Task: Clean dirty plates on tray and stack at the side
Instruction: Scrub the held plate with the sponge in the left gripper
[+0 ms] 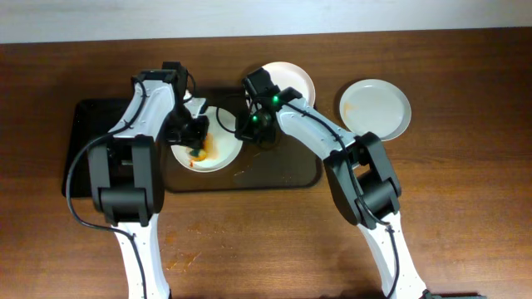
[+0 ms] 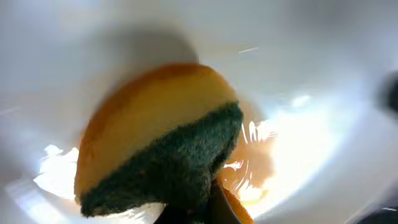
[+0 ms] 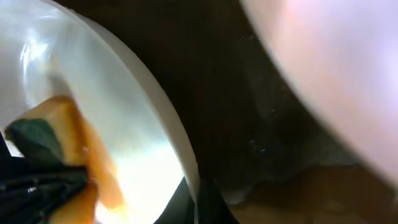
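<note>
A dirty white plate (image 1: 218, 154) with orange smears lies on the black tray (image 1: 274, 170). My left gripper (image 1: 198, 139) is shut on a yellow and green sponge (image 2: 161, 143) and presses it onto the plate's face (image 2: 311, 124). My right gripper (image 1: 249, 126) is shut on the plate's right rim (image 3: 180, 149); the sponge also shows in the right wrist view (image 3: 43, 134). A clean white plate (image 1: 293, 79) lies half over the tray's back edge.
A white plate (image 1: 376, 108) with a faint orange smear lies on the wooden table to the right of the tray. The tray's left part (image 1: 91, 133) holds the dirty plate. A few orange smears mark the table (image 1: 179, 262) near the front.
</note>
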Action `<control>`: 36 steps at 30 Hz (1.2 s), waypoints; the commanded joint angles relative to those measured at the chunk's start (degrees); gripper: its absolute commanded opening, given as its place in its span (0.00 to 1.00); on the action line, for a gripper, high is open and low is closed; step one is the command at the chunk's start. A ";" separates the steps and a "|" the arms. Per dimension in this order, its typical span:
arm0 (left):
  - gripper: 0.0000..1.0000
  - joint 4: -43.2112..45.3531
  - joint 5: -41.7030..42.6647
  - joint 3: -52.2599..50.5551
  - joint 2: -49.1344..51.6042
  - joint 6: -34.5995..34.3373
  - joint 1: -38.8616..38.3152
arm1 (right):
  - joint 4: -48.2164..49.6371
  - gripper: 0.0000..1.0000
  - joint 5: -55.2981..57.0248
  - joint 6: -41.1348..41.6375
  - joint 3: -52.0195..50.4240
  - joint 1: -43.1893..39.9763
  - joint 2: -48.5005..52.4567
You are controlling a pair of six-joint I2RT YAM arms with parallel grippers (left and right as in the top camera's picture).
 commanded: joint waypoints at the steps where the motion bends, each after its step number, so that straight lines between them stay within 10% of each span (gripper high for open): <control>1: 0.01 5.18 11.34 -1.68 3.30 1.97 -0.68 | -0.04 0.04 0.24 0.50 0.00 0.09 1.18; 7: 0.00 14.80 -10.36 -0.15 3.30 -16.98 3.08 | -0.15 0.04 0.26 0.50 0.00 0.09 1.18; 15: 0.01 -5.88 -19.12 0.42 3.30 -17.99 3.23 | -0.13 0.04 0.26 0.50 0.00 0.13 1.18; 21: 0.00 -4.92 14.01 0.42 3.30 -4.04 3.23 | -0.35 0.04 0.28 0.50 0.00 0.13 1.18; 25: 0.01 6.36 17.09 0.42 3.30 -7.63 3.23 | -0.35 0.04 0.26 0.50 0.00 0.13 1.18; 30: 0.01 13.86 6.91 2.08 3.30 -17.07 3.23 | -1.01 0.04 0.26 0.52 0.00 0.20 1.18; 36: 0.00 -1.57 -19.82 17.38 3.19 -18.51 1.18 | -1.22 0.04 0.31 0.50 0.00 0.17 1.18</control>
